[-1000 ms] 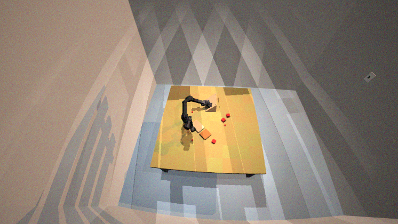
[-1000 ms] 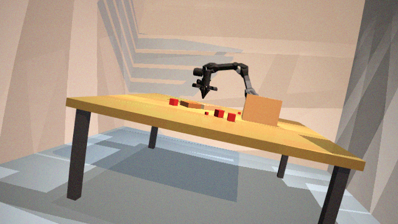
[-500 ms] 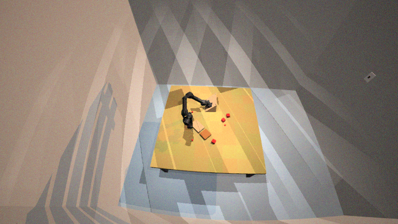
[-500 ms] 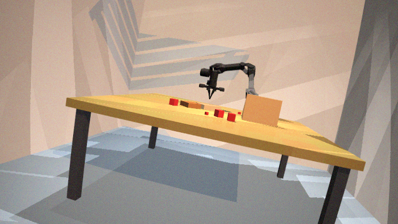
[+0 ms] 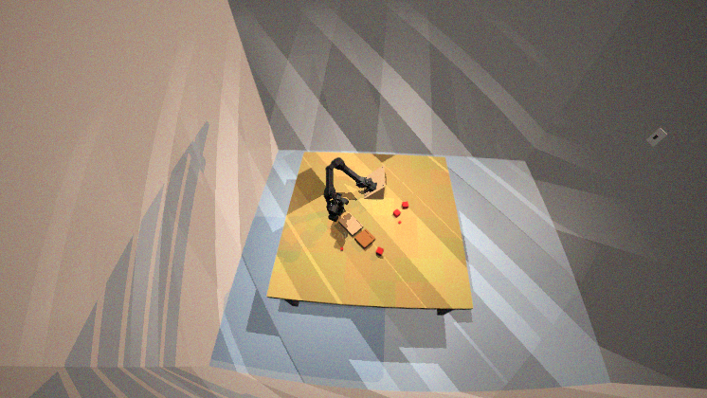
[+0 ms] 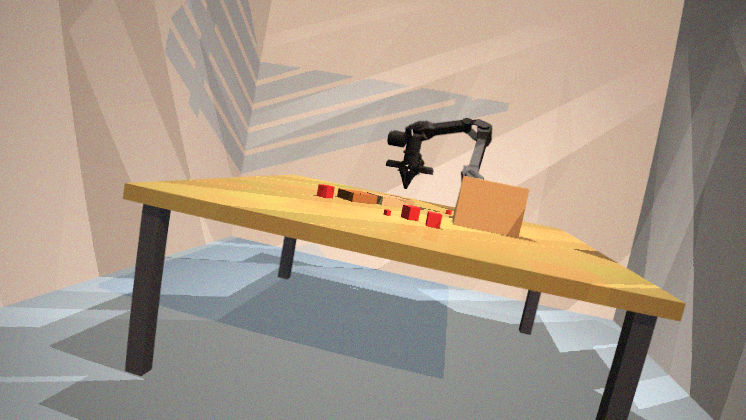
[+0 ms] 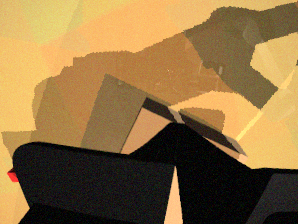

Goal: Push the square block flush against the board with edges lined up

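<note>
Arms: one. Claws: one. Tabletops: one, four legs beneath in exterior view. Flat pieces: two, one pale, one orange-brown. Larger red cubes: three. Small red cubes: two in top view, two in exterior view; overall total unclear. Red object in wrist view: one, partly hidden, size unclear. Large tan panels: one. Small pale fixtures: one.

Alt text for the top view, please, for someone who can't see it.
A black robot arm's tool hovers beside a pale rectangular board lying near an orange-brown square block on a yellow table. Red cubes are scattered around.
</note>
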Controlling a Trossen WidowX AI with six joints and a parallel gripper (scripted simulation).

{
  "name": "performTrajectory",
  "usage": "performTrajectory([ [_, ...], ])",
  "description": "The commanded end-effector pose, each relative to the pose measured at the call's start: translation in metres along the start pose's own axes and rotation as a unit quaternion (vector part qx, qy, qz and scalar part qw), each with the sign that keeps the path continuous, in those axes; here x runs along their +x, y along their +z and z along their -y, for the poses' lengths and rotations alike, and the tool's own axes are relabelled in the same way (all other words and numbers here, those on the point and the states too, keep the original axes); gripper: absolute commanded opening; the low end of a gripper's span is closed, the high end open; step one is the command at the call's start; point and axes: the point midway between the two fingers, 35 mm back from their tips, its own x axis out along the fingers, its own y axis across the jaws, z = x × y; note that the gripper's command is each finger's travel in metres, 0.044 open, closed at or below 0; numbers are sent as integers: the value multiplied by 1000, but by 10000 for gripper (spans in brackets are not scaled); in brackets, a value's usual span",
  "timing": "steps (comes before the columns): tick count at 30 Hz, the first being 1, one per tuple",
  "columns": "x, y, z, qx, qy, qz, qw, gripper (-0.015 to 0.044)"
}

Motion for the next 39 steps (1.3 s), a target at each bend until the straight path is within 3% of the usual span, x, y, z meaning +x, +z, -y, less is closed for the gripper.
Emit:
performTrajectory([
  [1, 1, 3, 12, 67, 1, -2, 998, 0],
  [7, 3, 7, 32, 168, 1, -2, 986, 0],
  [14, 6, 7, 34, 179, 0, -2, 984, 0],
  [20, 58, 8, 35, 179, 3, 0, 984, 0],
  [39, 59, -13, 26, 180, 1, -1, 984, 0],
])
